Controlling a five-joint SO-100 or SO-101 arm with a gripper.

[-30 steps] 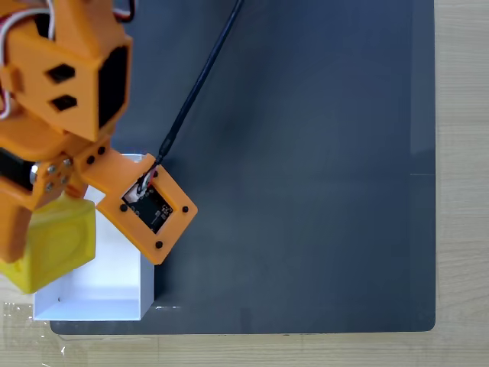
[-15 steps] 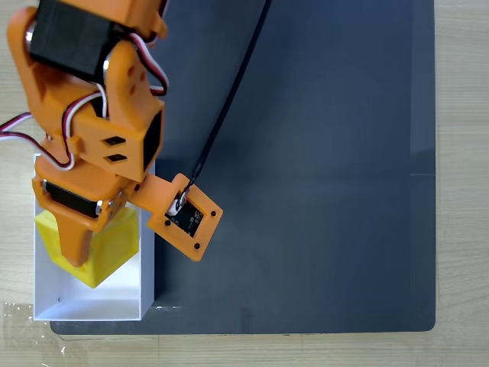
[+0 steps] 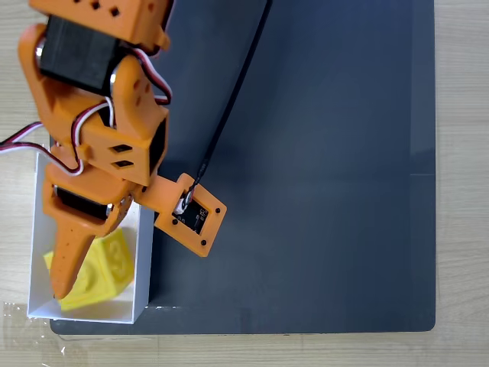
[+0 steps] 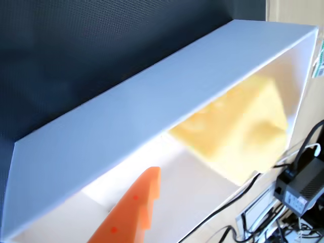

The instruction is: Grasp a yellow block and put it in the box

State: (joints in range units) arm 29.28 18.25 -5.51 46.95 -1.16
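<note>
**Q:** One yellow block (image 3: 103,267), where is it?

**A:** Tilted inside the box (image 3: 143,252), at its 6 o'clock end.

**Q:** End effector (image 3: 72,275) state?

**A:** Spread; one finger lies over the block. Risk: lifting out could snag the thin wall and drag the box.

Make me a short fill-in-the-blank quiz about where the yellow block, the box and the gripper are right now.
1. The yellow block lies inside the white ____.
2. The box stands at the edge of a dark ____.
3. The gripper is colored ____.
4. A black ____ runs to the camera board on the arm.

Missing words: box; mat; orange; cable
</note>
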